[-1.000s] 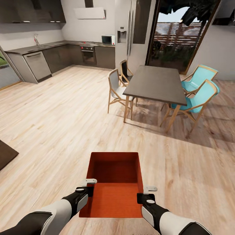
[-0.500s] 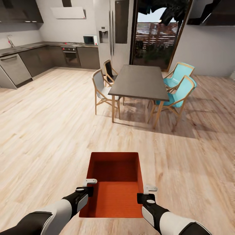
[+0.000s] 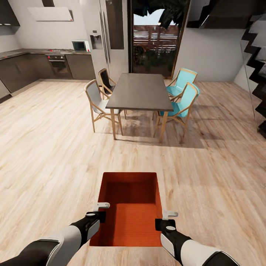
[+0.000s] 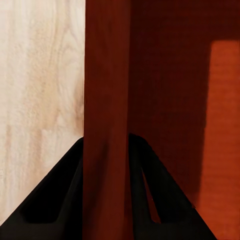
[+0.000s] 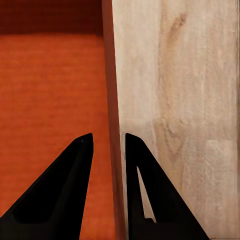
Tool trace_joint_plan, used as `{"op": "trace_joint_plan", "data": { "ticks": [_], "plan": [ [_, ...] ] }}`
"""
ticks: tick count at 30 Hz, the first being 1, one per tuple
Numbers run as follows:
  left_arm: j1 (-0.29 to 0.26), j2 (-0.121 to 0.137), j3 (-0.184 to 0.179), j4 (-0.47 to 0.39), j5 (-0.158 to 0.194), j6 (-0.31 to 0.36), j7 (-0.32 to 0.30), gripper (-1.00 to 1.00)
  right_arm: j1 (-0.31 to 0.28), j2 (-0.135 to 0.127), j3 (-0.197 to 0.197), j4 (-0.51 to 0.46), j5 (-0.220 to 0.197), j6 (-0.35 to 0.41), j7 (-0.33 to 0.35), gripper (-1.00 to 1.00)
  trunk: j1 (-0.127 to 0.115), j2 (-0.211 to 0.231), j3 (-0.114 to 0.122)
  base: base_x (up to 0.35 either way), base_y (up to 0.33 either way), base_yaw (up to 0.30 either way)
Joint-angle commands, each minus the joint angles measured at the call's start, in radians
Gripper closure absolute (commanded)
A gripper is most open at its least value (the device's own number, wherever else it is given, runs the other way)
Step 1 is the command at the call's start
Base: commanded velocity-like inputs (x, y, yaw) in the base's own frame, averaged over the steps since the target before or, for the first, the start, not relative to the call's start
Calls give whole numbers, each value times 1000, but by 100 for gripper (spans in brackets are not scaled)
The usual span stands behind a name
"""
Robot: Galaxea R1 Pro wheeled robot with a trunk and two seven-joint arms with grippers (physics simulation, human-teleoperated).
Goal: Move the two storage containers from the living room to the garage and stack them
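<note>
Pale plank floor point(image 3: 55, 155) beneath red bin point(image 3: 129, 210), left claw point(image 3: 101, 210) and right claw point(image 3: 167, 218) clamped on its walls.

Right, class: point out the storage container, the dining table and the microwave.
storage container point(image 3: 133, 221), head view, on its ribbed inner floor.
dining table point(image 3: 139, 90), head view, on the middle of its grey top.
microwave point(image 3: 80, 45), head view, on its front door.
</note>
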Motion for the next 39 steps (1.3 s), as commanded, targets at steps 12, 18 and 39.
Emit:
{"op": "trace_joint_plan", "data": {
  "ticks": [12,18,39],
  "plan": [
    [-1,0,-6,3,10,5,41,100,-1,-14,47,0,0,-23,-6,100,0,-1,-1,0,0,-282],
    [-1,0,-6,3,10,5,41,100,-1,-14,47,0,0,-24,-6,100,0,-1,-1,0,0,-282],
    [0,-1,-6,3,10,5,40,100,-1,-14,47,0,0,-23,-6,100,0,-1,-1,0,0,-282]
  ]
}}
